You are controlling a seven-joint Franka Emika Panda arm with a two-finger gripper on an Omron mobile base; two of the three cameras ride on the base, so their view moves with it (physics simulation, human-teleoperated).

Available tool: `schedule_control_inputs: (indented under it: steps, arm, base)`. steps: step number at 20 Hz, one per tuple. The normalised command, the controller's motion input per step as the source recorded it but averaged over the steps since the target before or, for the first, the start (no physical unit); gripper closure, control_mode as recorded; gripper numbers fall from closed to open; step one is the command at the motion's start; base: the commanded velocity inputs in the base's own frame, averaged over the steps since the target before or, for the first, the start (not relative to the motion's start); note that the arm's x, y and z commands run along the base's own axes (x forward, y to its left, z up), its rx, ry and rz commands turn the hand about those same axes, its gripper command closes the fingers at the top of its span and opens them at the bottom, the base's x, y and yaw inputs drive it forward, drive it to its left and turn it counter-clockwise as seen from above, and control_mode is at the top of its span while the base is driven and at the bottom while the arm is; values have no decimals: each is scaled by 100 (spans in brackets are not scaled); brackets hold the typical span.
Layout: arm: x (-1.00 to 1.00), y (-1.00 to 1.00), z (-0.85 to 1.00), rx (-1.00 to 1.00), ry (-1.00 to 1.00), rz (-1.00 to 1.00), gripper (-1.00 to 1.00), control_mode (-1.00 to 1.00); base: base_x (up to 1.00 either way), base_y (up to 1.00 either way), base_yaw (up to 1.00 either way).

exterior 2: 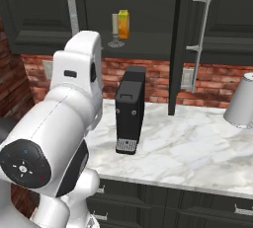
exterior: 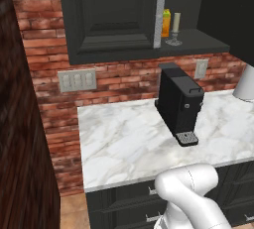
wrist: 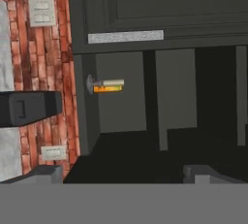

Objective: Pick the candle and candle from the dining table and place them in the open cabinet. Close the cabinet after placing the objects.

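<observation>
gripper point(wrist: 123, 172): fingers spread wide, grasping nothing | candle point(exterior: 175, 23): grey-silver holder, upright on open cabinet point(exterior: 111, 17) shelf, just beside orange carton point(exterior: 166, 23) | cabinet door ajar | second candle possibly hidden | coffee machine point(exterior: 179, 103) on marble worktop point(exterior: 124, 143) below

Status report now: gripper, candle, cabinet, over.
Gripper open, empty, facing the cabinet. One candle on the shelf beside the carton. Right door open. Coffee machine on the worktop below.
</observation>
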Motion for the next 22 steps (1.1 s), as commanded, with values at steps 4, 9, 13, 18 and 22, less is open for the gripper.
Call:
schedule_control_inputs:
  steps: [4, 9, 13, 18, 22]
  arm:
    - [-19, -15, 0, 0, 0, 0, -100, -100]
    - [-2, -20, 0, 0, 0, 0, -100, -100]
    - [0, -33, 0, 0, 0, 0, -100, -100]
    - [0, -37, -2, 0, 0, 0, -100, -100]
    - [0, -37, -3, 0, 0, 0, -100, -100]
  base:
    - [0, 0, 0]
    - [0, 0, 0]
    - [0, 0, 0]
    - [0, 0, 0]
    - [0, 0, 0]
